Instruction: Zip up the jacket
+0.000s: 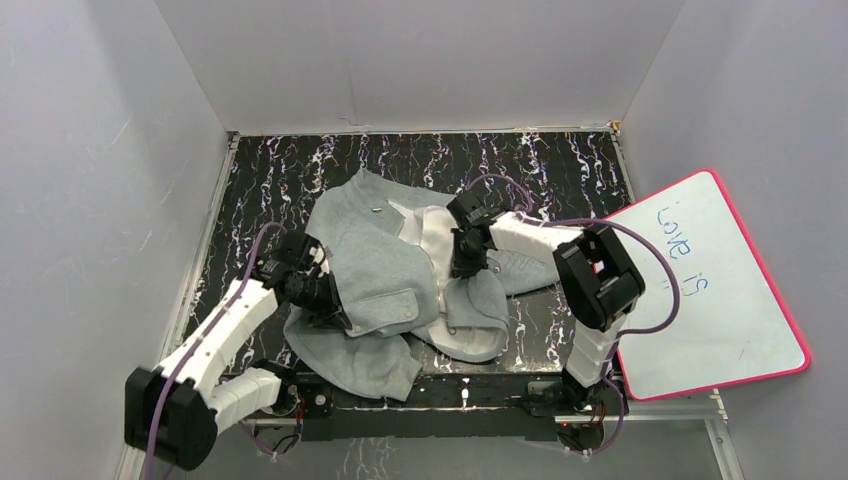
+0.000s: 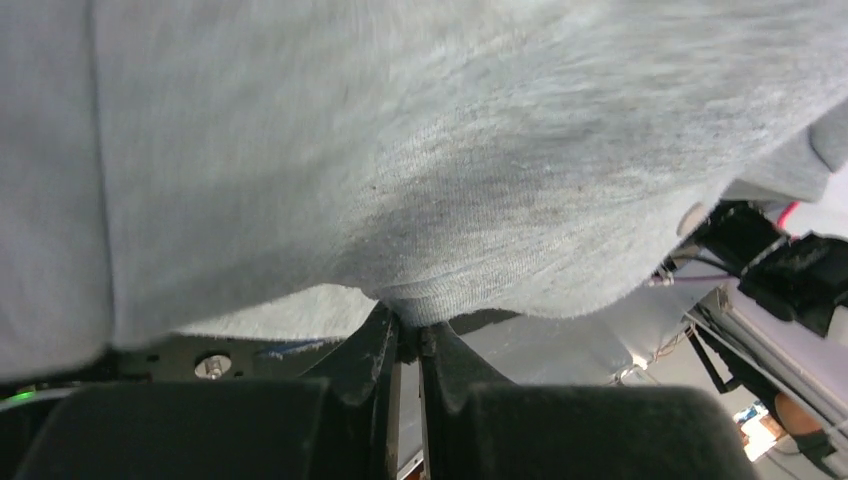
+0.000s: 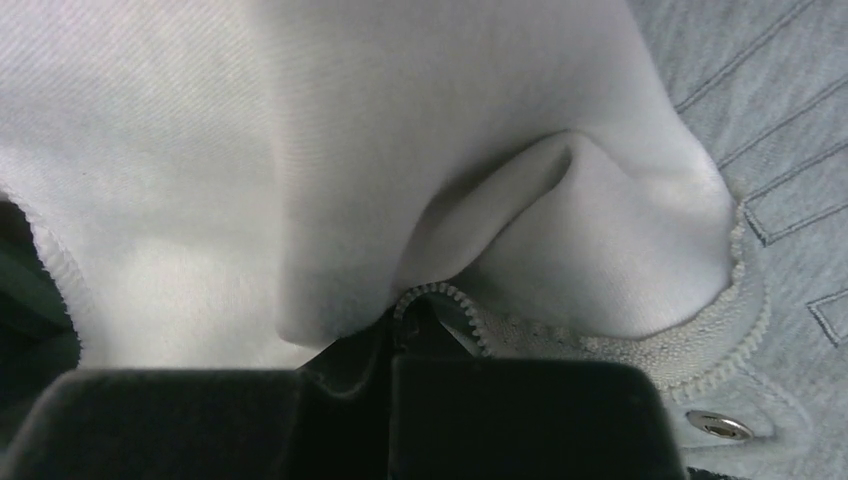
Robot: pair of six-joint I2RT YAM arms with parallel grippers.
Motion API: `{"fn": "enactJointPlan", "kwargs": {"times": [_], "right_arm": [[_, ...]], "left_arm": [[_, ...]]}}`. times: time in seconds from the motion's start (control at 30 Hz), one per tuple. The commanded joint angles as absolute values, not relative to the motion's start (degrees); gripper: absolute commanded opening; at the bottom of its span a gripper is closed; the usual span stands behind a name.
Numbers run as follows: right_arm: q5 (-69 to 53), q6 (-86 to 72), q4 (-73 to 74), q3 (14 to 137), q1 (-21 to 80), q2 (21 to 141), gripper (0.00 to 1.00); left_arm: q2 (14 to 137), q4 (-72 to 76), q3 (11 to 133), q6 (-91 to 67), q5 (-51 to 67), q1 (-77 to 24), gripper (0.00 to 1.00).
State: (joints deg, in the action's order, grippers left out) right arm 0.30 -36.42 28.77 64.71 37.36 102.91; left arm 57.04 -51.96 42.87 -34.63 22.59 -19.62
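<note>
Left arm (image 1: 215, 345): its elbow is nearest the top camera, at the lower left of that view.

Bench (image 1: 560, 170): black, white-veined, walled on three sides.

Jacket (image 1: 380, 270): light grey, crumpled at mid-bench with its front open, white lining up along the centre, and one lower corner lying over the near edge. Whiteboard (image 1: 720, 300): pink-rimmed, tilted at the right, apart from the cloth (blue writing, "Love is").

Left hand (image 1: 322, 302): at the jacket's left edge. From the top view alone I cannot tell its opening. The left wrist view settles it: left hand (image 2: 408, 335) has its fingers pressed together on a fold of the grey outer cloth (image 2: 400, 150), which drapes over and fills the upper frame.

Right hand (image 1: 465, 262): at the open front, right of the lining strip. In the right wrist view, right hand (image 3: 400, 322) is closed on the front edge, with white lining (image 3: 300, 150) bunched above the fingers.

Only the right wrist view shows the zipper teeth (image 3: 455, 300), which emerge right at the fingertips and run along the edge to the right. The metal snap (image 3: 718, 425) is near the lower right, on grey cloth.
</note>
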Motion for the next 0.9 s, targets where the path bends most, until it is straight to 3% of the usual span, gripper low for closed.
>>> {"fn": "enactJointPlan", "kwargs": {"times": [0.0, 0.17, 0.33, 0.5, 0.63, 0.87], "right_arm": [[6.2, -38.1, 27.7, 71.0, 38.0, 111.7, 0.00], [9.3, -38.9, 29.9, 80.6, 32.2, 118.7, 0.00], [8.4, -39.0, 32.7, 95.1, 24.2, 125.3, 0.00], [1.6, -40.3, 35.1, 109.9, 18.8, 127.3, 0.00], [-1.8, -37.1, 36.5, 115.7, 18.6, 122.1, 0.00], [-8.8, -32.5, 35.3, 98.6, 18.7, 103.0, 0.00]], "left_arm": [[66.3, -42.2, 45.1, -35.9, 17.6, -19.5, 0.00], [81.8, -36.2, 55.4, -32.2, 12.2, -17.7, 0.00], [99.9, -36.3, 76.5, -27.4, 10.5, -10.5, 0.00], [115.4, -41.0, 106.0, -23.8, 13.4, -6.4, 0.00], [128.0, -54.7, 139.7, -20.7, 16.9, -5.6, 0.00], [110.0, -37.9, 115.8, -27.8, 53.7, -3.7, 0.00]]}}
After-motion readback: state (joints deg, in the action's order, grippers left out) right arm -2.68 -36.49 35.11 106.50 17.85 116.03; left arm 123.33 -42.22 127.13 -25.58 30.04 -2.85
